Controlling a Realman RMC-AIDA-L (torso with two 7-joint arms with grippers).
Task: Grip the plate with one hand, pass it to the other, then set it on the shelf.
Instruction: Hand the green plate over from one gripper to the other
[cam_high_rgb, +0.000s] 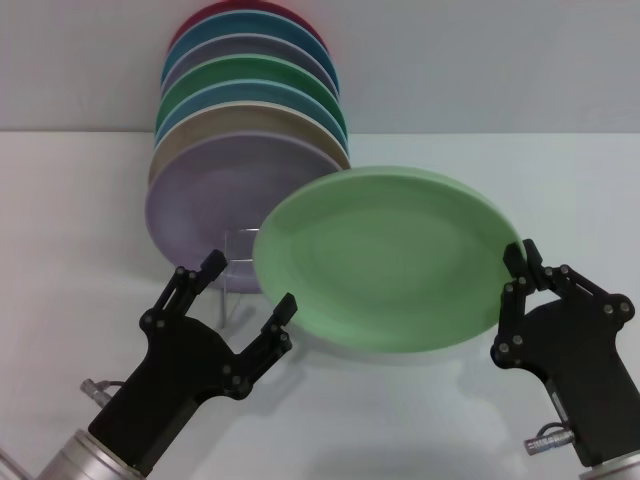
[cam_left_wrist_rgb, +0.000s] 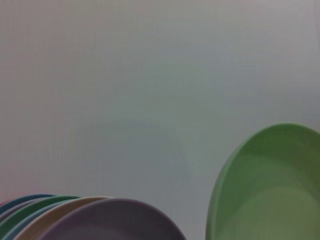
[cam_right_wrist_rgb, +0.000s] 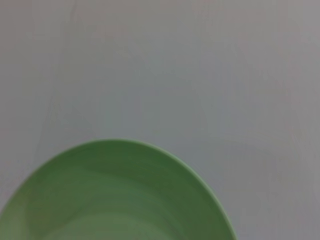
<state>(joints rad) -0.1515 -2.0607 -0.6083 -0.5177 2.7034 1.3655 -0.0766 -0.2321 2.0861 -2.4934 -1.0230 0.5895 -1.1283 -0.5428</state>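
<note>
Pastel-green and matte, the round plate (cam_high_rgb: 390, 258) is lifted above the white table (cam_high_rgb: 70, 230), tilted, with its hollow face toward you. The black two-fingered right gripper (cam_high_rgb: 524, 262) pinches its right rim — the fingers are closed on the edge. The black left gripper (cam_high_rgb: 250, 285) waits at the plate's lower left with its fingers spread wide; the nearer fingertip (cam_high_rgb: 288, 303) is just beside the rim, but you cannot tell if it touches. Behind the left gripper you see the thin silver wire rack (cam_high_rgb: 240, 262), which holds a row of upright coloured plates, the lilac plate (cam_high_rgb: 205, 205) at the front. The green plate overlaps the lilac one in the head view.
</note>
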